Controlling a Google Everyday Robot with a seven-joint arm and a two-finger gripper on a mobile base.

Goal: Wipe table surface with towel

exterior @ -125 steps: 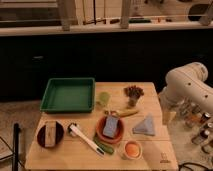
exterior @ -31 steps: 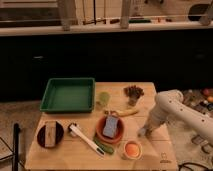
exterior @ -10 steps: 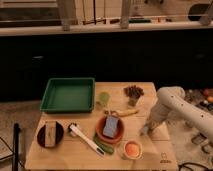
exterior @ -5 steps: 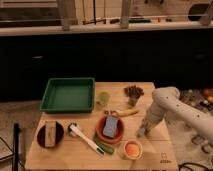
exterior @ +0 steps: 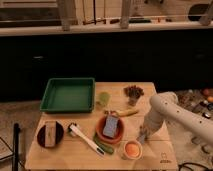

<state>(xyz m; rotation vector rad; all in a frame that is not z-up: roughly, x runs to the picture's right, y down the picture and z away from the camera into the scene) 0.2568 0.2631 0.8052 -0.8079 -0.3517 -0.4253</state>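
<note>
My white arm [exterior: 167, 107] reaches in from the right and bends down onto the wooden table [exterior: 160, 150]. The gripper [exterior: 143, 133] is at its lower end, pressed down on the table just right of the red bowl [exterior: 99, 131] and above the orange cup [exterior: 132, 148]. The grey-blue towel [exterior: 141, 135] is almost wholly hidden under the gripper and arm; only a small grey bit shows at the tip.
A green tray [exterior: 67, 95] sits at the back left, with a green cup [exterior: 104, 98] beside it. A banana [exterior: 127, 113] and a brown bunch [exterior: 133, 91] lie behind the gripper. A dark bowl [exterior: 50, 134] and a white-handled brush [exterior: 85, 139] lie front left.
The gripper has come down and shut on the towel. The other objects have not moved.
</note>
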